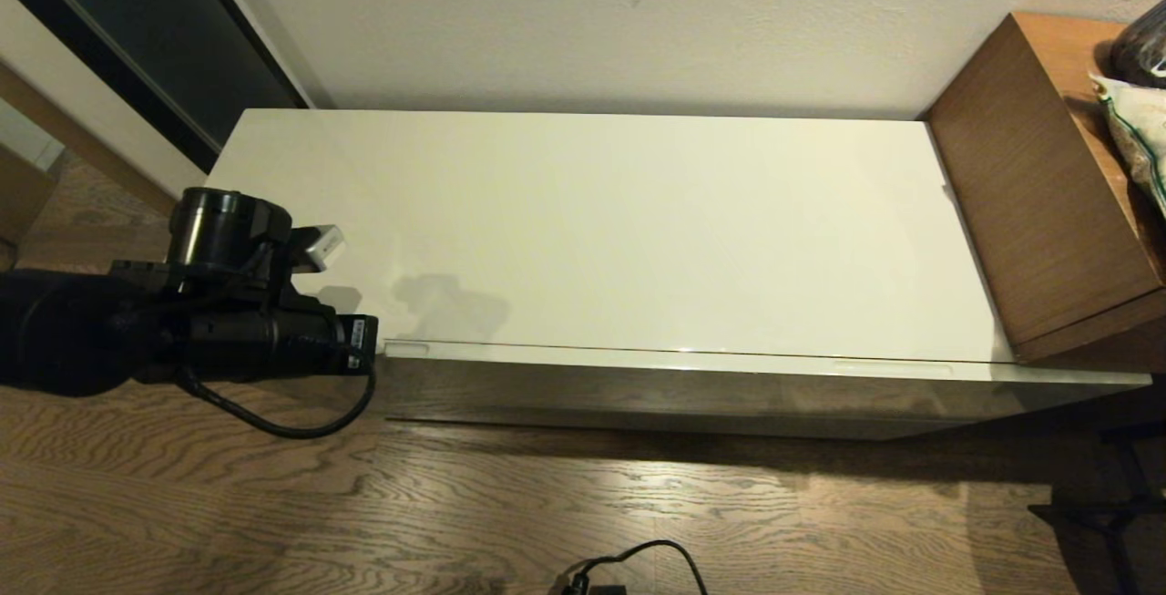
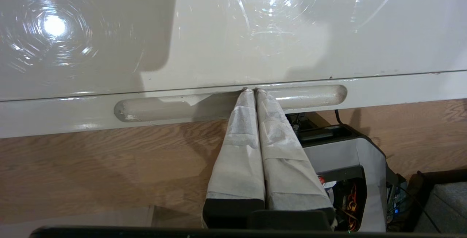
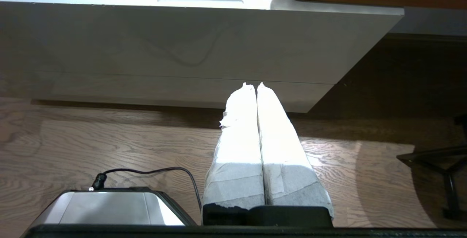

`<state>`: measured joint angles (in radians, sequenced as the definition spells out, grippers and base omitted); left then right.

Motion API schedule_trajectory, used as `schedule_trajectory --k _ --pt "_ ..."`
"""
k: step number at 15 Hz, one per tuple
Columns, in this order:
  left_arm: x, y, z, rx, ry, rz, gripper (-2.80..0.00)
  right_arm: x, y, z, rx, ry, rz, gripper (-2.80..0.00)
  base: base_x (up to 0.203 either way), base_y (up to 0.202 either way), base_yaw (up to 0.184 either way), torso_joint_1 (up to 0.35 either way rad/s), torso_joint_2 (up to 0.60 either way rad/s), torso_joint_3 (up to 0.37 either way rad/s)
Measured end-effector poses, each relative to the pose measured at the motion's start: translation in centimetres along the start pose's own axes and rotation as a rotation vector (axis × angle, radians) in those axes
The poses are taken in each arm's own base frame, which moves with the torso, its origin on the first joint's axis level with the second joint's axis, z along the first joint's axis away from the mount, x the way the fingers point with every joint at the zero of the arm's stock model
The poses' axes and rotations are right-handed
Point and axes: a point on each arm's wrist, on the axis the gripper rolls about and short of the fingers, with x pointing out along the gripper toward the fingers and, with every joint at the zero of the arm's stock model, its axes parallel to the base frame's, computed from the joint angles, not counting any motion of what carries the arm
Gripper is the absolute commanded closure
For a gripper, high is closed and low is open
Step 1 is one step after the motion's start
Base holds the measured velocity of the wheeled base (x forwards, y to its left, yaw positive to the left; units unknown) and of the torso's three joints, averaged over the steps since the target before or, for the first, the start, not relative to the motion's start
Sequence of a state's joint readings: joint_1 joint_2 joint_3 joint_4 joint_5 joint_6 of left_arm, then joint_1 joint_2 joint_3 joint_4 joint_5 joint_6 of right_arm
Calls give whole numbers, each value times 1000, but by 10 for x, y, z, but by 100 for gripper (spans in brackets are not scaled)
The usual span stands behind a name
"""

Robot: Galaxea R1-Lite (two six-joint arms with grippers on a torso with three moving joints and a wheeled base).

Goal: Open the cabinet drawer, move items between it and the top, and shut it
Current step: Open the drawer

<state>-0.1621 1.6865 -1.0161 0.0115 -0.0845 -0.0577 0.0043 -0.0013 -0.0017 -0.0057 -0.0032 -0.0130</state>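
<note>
The top [image 1: 619, 230] is a bare glossy cream slab. Below its front edge, the cabinet drawer [image 1: 692, 394] shows a narrow upper rim and a smooth front. None of its inside is visible. My left arm [image 1: 228, 322] reaches over the cabinet's front left corner. My left gripper [image 2: 251, 90] is shut, its taped fingertips set in the long recessed grip [image 2: 310, 97] in the drawer's rim. My right gripper [image 3: 251, 85] is shut and empty. It hangs low before the drawer front [image 3: 182, 41], out of the head view. The tissue packet and the slippers are out of view.
A taller brown wooden unit [image 1: 1038, 212] abuts the cabinet's right end, with bags [image 1: 1139, 139] on it. A second recessed grip [image 1: 893, 364] lies near the rim's right end. Wood floor lies in front, with a black cable [image 1: 638, 559], the robot's base [image 3: 105, 209] and a black stand [image 1: 1111, 495].
</note>
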Motion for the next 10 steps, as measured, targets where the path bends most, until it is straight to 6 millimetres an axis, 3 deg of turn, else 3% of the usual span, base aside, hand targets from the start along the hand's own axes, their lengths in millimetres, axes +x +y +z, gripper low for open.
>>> schedule_trajectory --k 5,10 --pt "9 0 -4 -2 38 -1 0 0 0 0 0 1 0 0 0 0 0 0 0 0" --pt "-1 2 -43 -13 162 -6 0 0 0 0 0 0 0 0 0 0 0 0 0 0"
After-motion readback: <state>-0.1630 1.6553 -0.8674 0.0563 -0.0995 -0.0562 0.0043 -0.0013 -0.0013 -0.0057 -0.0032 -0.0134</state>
